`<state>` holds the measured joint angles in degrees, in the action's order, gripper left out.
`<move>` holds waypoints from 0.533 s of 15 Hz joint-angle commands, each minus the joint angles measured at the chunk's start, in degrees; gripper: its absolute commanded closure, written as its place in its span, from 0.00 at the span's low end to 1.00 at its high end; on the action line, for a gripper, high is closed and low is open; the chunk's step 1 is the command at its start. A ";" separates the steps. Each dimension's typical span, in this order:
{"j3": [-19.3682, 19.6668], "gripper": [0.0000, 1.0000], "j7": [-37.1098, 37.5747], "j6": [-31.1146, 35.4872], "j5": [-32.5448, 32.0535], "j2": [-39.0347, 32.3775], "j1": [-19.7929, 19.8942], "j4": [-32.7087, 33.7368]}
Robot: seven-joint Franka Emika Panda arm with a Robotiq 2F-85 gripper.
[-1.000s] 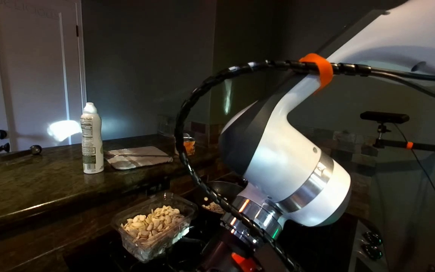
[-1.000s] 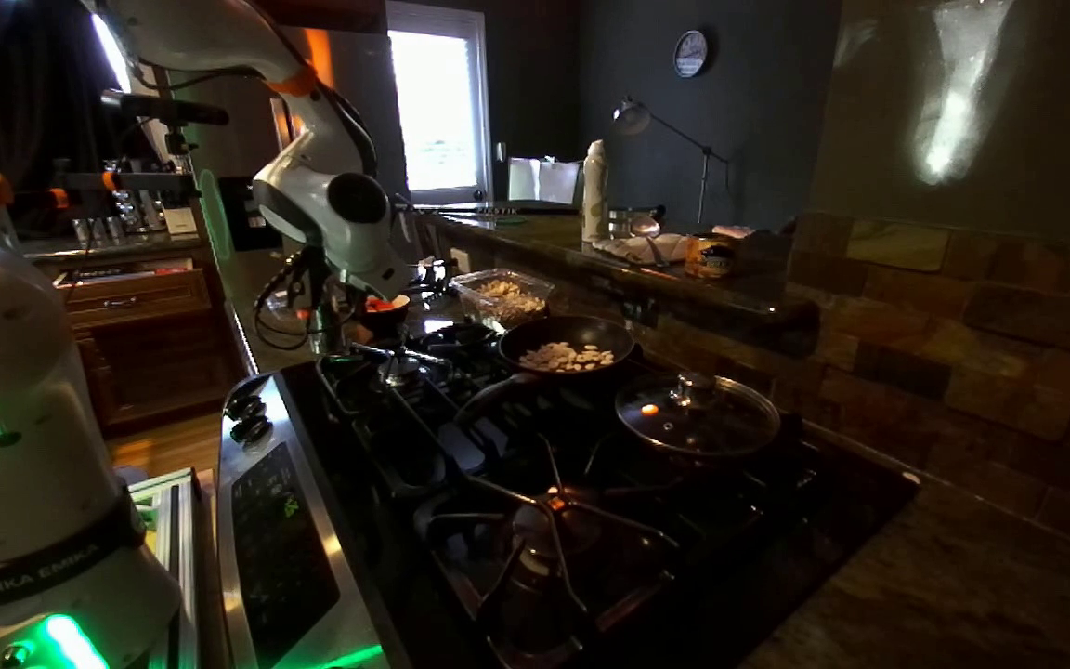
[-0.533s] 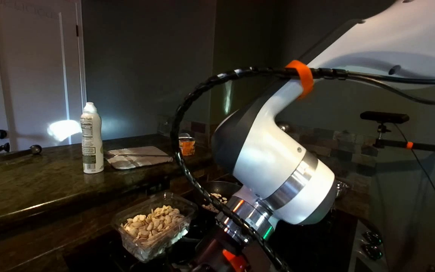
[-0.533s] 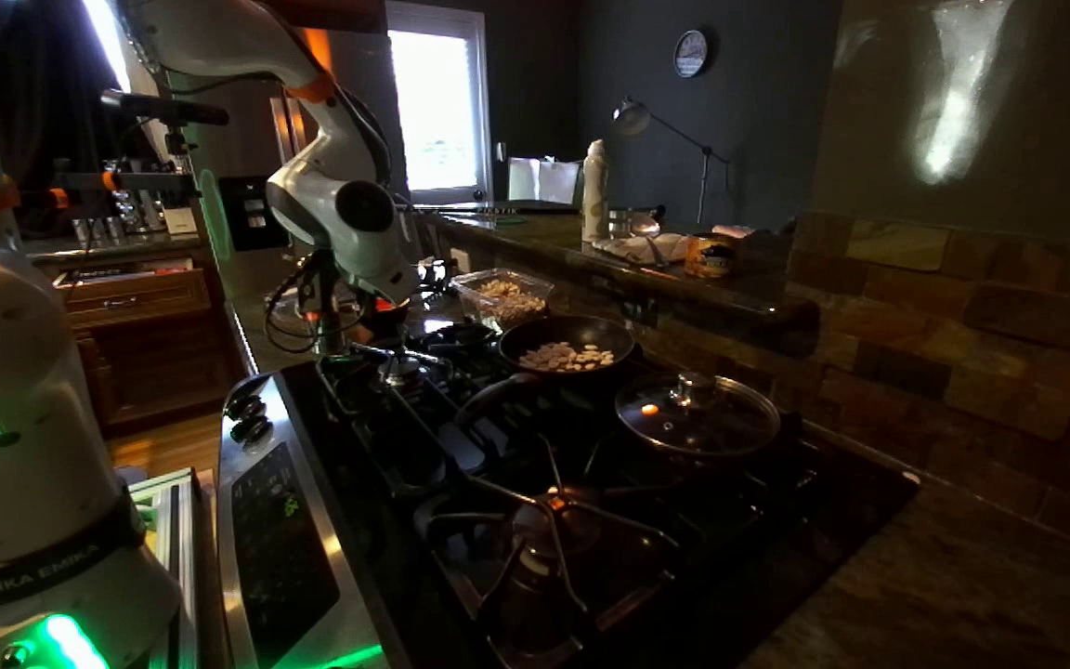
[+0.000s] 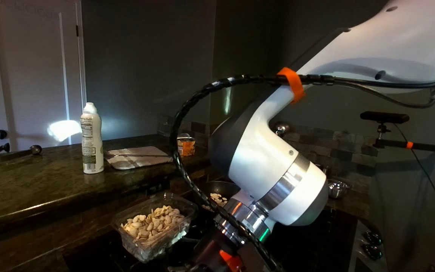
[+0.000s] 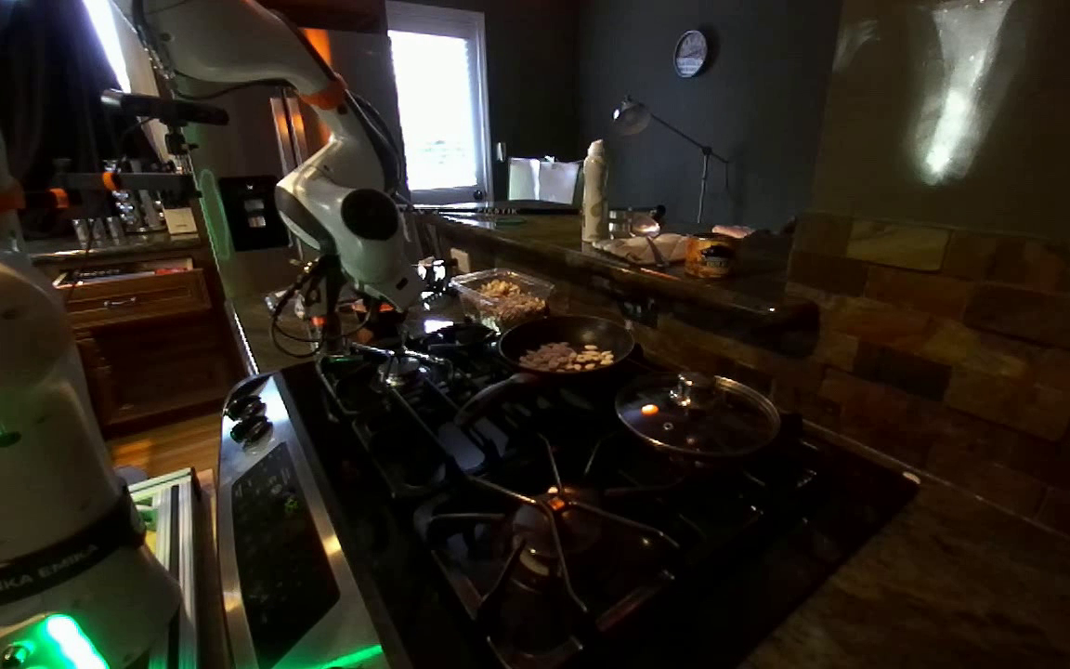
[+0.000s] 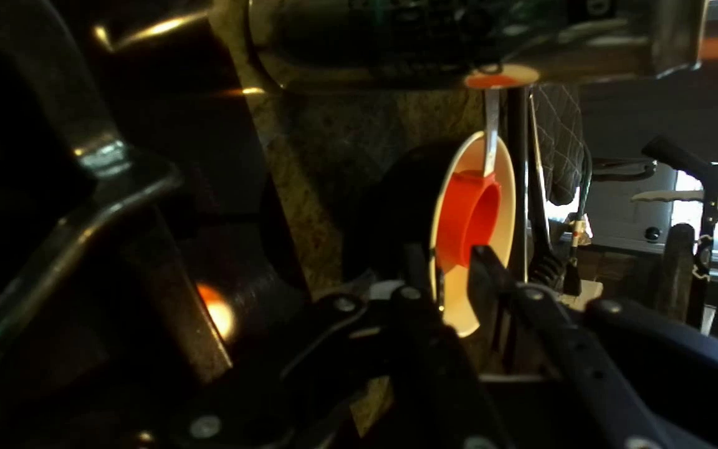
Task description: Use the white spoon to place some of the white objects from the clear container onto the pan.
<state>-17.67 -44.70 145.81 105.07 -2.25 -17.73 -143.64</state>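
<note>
The clear container [image 5: 144,249] holds a heap of white objects [image 5: 153,223]. Beside it on the stove is the dark pan [image 6: 535,333], with several more white objects [image 6: 565,356] lying in it. In the wrist view my gripper [image 7: 447,248] has its dark fingers apart. Through the gap I see a white bowl [image 7: 459,305] with a red cup-like piece [image 7: 455,212] in it, from which a thin pale handle [image 7: 491,131] sticks out. Nothing is clearly pinched. I cannot make out the white spoon; it is hidden or out of view. Both exterior views leave the fingertips hidden.
A shiny metal canister [image 7: 471,43] stands close to the white bowl. Stove grate bars [image 7: 110,206] lie near the gripper. A glass lid [image 6: 698,418] rests beyond the pan. On the raised counter is a tall white bottle [image 5: 93,147]; a small metal bowl [image 5: 338,189] sits farther back.
In both exterior views the arm has shifted and sunk a little, now covering most of the bowl with the red piece. The clear container and the pan have not moved.
</note>
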 commanded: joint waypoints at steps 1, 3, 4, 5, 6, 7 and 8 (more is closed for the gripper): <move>0.35 1.00 -2.36 0.36 2.71 -0.89 -0.16 0.59; 0.47 1.00 -2.18 0.07 2.63 -0.58 -0.13 0.54; 0.43 1.00 -1.64 -0.18 2.29 0.08 -0.14 0.61; 0.35 0.99 -0.97 0.27 1.46 0.81 -0.21 0.53; 0.37 0.99 -0.38 0.17 0.86 1.46 -0.15 0.32; 0.35 0.99 0.22 0.60 0.12 2.19 -0.16 0.03; 0.47 0.99 0.88 0.37 -0.82 3.09 0.01 -0.37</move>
<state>-17.41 -45.17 145.77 105.64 -1.68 -17.73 -142.80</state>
